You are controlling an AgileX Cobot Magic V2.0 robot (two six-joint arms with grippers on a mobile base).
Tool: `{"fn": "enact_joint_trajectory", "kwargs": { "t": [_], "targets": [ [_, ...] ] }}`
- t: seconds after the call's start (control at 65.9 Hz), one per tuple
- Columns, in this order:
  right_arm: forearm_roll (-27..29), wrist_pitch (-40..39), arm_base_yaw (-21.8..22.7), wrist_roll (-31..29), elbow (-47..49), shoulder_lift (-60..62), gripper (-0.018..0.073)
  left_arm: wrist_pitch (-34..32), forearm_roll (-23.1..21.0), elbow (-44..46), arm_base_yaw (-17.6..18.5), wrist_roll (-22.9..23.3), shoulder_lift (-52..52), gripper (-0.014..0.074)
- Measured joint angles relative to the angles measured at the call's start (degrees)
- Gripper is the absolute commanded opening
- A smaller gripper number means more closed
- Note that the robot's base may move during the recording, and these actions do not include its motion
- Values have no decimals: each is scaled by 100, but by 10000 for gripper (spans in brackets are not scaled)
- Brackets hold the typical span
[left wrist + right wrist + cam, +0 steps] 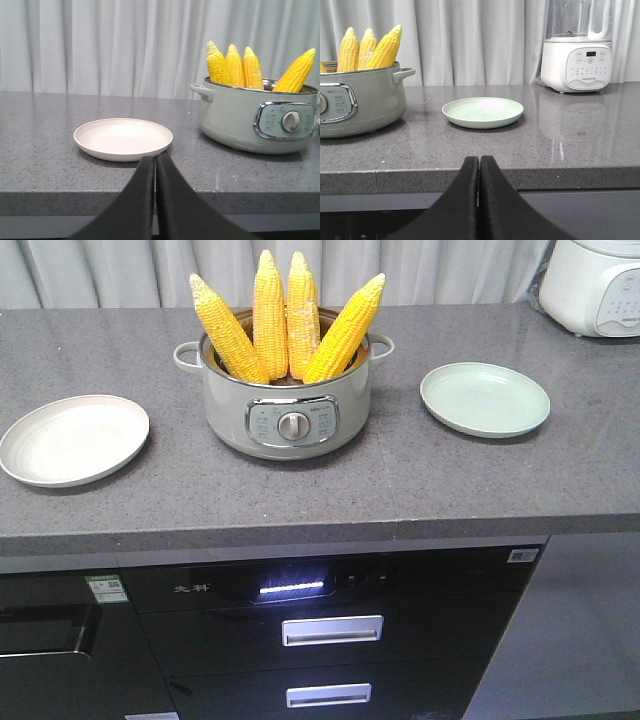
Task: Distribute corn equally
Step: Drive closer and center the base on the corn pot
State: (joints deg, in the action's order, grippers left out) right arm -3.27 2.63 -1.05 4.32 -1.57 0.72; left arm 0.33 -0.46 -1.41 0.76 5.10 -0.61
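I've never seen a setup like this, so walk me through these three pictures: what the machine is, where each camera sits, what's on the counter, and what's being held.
This is a two-armed robot on a mobile base, facing a grey kitchen counter. The wide picture looks down at the counter from the front; neither arm shows in it. The other two come from cameras on the wrists.

The dark wedge at the bottom of the left wrist view is the left gripper, jaws pressed together and holding nothing. The right gripper looks the same.

In the middle stands an electric pot with four corn cobs standing upright in it. A cream plate lies to one side, a green plate to the other; both are empty. A white appliance stands behind the green plate.
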Motion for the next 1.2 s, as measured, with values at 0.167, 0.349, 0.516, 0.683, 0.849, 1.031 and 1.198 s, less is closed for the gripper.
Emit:
{"fn": "enact_joint_trajectory", "kwargs": {
  "t": [0.167,0.349,0.516,0.683,0.849,1.031,1.198],
  "targets": [
    [0,0,0,0,0,0,-6,0,0,0,0,0,0,-6],
    [0,0,0,0,0,0,-6,0,0,0,0,0,0,-6],
    [0,0,0,0,0,0,-6,0,0,0,0,0,0,-6],
    [0,0,0,0,0,0,-6,0,0,0,0,0,0,-6],
    [0,0,0,0,0,0,-6,0,0,0,0,0,0,-6],
    [0,0,0,0,0,0,-6,0,0,0,0,0,0,-6],
    [0,0,0,0,0,0,-6,0,0,0,0,0,0,-6]
  ]
}}
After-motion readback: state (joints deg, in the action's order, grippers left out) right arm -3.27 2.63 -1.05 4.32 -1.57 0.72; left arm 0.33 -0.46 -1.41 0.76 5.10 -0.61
